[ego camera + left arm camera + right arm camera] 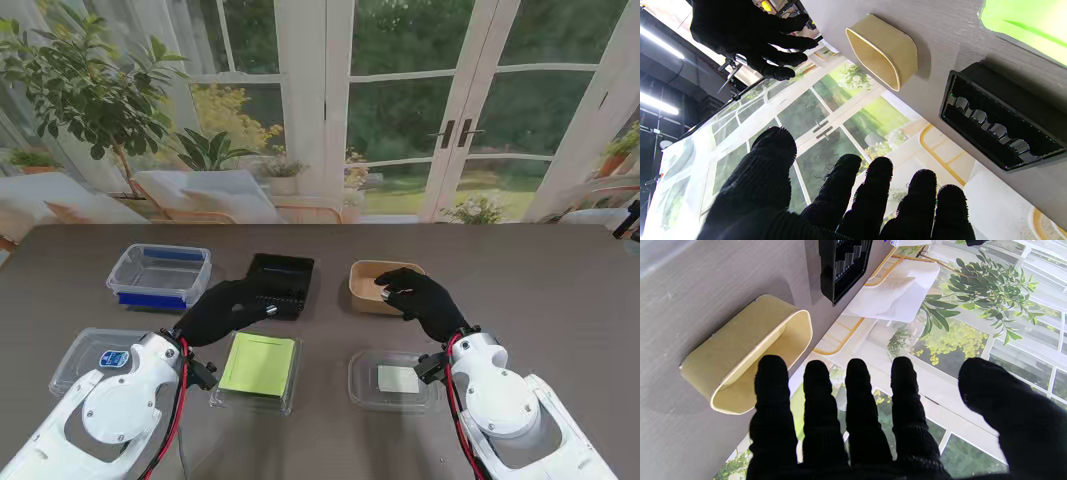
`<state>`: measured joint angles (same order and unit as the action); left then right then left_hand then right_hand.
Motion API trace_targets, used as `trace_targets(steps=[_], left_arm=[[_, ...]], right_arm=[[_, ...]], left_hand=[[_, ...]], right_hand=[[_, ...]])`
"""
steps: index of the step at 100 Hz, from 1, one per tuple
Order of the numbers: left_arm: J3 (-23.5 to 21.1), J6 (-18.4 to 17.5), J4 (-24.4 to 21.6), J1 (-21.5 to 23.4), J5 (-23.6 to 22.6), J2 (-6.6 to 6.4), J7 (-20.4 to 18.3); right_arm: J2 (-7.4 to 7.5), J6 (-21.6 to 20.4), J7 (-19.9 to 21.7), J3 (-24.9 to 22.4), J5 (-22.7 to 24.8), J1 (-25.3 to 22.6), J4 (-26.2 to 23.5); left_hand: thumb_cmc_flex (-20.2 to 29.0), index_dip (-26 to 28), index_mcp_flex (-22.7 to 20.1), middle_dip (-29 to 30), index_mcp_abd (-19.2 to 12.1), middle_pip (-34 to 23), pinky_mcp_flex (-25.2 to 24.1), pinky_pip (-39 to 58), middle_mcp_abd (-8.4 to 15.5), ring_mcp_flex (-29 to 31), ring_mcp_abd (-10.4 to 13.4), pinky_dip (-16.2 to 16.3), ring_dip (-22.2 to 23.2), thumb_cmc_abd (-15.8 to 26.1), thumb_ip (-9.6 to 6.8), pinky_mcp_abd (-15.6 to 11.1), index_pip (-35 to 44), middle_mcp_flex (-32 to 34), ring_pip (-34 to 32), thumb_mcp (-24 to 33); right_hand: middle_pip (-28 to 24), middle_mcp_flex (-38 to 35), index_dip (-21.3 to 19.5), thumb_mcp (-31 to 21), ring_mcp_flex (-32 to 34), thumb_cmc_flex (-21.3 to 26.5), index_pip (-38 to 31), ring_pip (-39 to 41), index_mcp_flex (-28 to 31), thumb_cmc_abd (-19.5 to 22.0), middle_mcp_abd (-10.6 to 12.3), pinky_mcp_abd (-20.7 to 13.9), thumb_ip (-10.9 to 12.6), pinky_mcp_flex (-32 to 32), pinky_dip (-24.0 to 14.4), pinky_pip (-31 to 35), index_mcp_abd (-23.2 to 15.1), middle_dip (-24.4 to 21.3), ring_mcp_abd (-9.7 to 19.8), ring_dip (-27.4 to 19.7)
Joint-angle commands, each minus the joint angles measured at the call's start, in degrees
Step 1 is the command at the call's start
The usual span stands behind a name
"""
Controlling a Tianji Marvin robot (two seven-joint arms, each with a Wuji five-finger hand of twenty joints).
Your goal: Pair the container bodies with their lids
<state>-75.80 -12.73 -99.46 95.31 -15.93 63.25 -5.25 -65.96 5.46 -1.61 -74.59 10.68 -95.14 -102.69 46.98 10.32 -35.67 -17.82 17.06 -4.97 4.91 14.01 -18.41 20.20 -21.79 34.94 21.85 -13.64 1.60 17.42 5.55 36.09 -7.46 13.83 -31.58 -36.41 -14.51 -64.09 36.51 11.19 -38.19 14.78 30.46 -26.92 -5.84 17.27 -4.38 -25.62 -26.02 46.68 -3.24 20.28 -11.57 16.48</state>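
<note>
Tabletop (560,270), grey-brown and wide, carries six containers and lids before a backdrop of glass doors and greenery. Largest among them, the clear tub with blue base (160,275) sits far left, its long axis running left to right. Just right of it lies the black tray (281,284), ridged inside, open side up, long axis pointing away from the robot. Nearer the robot, the green-lined clear lid (257,371) lies flat beside the left forearm, and a clear lid with blue label (88,358) rests at the left edge, partly hidden by that arm. On the right, the clear lid with white label (394,381) lies flat, directly nearer the robot than the tan box (375,288), an open rounded rectangle whose long axis runs left to right, mouth upward.

The left robot hand (225,311), black-gloved, hovers between the tub and the black tray, its fingertips overlapping the tray's near left corner in the stand view; its fingers (870,193) are spread and grip nothing. The right robot hand (420,297) hangs over the tan box's right end, fingers (773,396) extended and apart, holding nothing; whether they touch the rim cannot be told.
</note>
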Motion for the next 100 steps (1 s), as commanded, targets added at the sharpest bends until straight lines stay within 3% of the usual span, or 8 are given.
trace_targets(steps=[1, 52, 60, 80, 90, 100], left_arm=[[-0.23, 0.13, -0.68, 0.47, 0.13, 0.05, -0.97], [-0.9, -0.59, -0.51, 0.53, 1.36, 0.04, -1.35], [-1.0, -0.36, -0.55, 0.59, 1.14, 0.04, -1.33], [-0.82, 1.07, -0.95, 0.91, 0.16, 0.12, -0.81], [-1.0, 1.09, -1.09, 1.0, -0.22, 0.03, -1.03], [-1.46, 0.7, -1.12, 1.25, -0.24, 0.07, -0.84]], right_arm=[[-0.02, -0.33, 0.96, 0.15, 0.27, -0.45, -0.19], [0.44, 0.06, 2.47, 0.06, 1.66, -0.25, 0.72], [0.53, -0.81, 2.32, 0.38, 3.02, 0.35, 1.49], [1.28, -2.27, 1.33, 2.77, 14.41, 4.44, 5.99], [1.92, -1.39, 1.13, 5.14, 21.78, 7.64, 8.53], [2.34, -0.21, 0.68, 8.11, 27.68, 11.03, 10.96]], left_hand=[[0.8, -0.32, 1.35, 0.5, -0.2, 0.73, -0.52, -2.06, 0.36, -2.43, 1.0, 0.8, -0.59, 2.95, -0.76, -1.57, -1.06, -2.09, 1.24, -1.69], [1.13, -0.41, 2.01, 0.59, -0.32, 0.74, -0.94, -2.42, 0.5, -2.64, 1.01, 1.01, -0.62, 3.01, -0.85, -1.53, -1.26, -2.45, 1.48, -2.42], [1.12, -0.38, 1.76, 0.6, -0.35, 0.77, -1.01, -2.45, 0.43, -2.69, 1.13, 1.05, -0.62, 3.18, -0.85, -1.55, -1.16, -2.56, 1.51, -2.5], [1.29, -0.38, 1.52, 0.57, -0.28, 0.71, -1.09, -2.47, 0.28, -2.53, 0.93, 1.16, -0.56, 3.33, -0.91, -1.36, -1.08, -2.42, 1.46, -2.5], [1.22, -0.39, 1.53, 0.54, -0.34, 0.66, -1.05, -2.46, 0.29, -2.45, 1.04, 1.21, -0.53, 3.51, -0.91, -1.38, -1.1, -2.33, 1.43, -2.58], [1.37, -0.38, 1.47, 0.53, -0.24, 0.66, -1.1, -2.49, 0.1, -2.53, 0.91, 1.24, -0.54, 3.54, -0.95, -1.33, -1.06, -2.27, 1.46, -2.57]], right_hand=[[-0.31, 1.7, 0.79, 0.99, -0.52, -2.28, 0.71, -0.56, -0.71, -0.41, 0.84, 0.18, -0.11, 14.53, 1.37, 0.0, -2.35, -0.59, 1.03, -0.2], [-0.25, 2.58, 0.77, 1.82, -1.06, -2.75, 0.68, -0.76, -1.53, -1.04, 1.3, -0.06, -0.14, 14.91, 1.04, -0.6, -2.89, -0.55, 1.42, -0.2], [-0.41, 2.64, 0.72, 5.27, -1.02, -5.34, 0.53, -0.69, -1.55, 1.5, 1.32, -0.09, -0.79, 14.83, 0.75, -0.66, -3.02, -0.51, 1.53, -0.15], [-0.78, 4.06, 0.4, 12.93, 1.54, -4.55, -0.13, 1.93, -2.33, 0.56, 2.05, -0.17, -1.62, 11.92, -1.56, 2.79, -3.14, -0.48, 1.73, 1.07], [-1.93, 7.26, -0.15, 14.34, 4.19, -4.23, -1.36, 8.44, -4.48, -0.14, 2.71, -0.67, -1.84, 8.64, -4.44, 9.48, -2.68, -0.49, 2.23, 4.25], [-3.74, 8.66, -1.02, 12.33, 7.17, -2.72, -3.62, 17.01, -6.14, -3.98, 3.55, -1.68, -2.12, 4.49, -6.87, 17.45, -1.5, -0.44, 3.29, 7.62]])
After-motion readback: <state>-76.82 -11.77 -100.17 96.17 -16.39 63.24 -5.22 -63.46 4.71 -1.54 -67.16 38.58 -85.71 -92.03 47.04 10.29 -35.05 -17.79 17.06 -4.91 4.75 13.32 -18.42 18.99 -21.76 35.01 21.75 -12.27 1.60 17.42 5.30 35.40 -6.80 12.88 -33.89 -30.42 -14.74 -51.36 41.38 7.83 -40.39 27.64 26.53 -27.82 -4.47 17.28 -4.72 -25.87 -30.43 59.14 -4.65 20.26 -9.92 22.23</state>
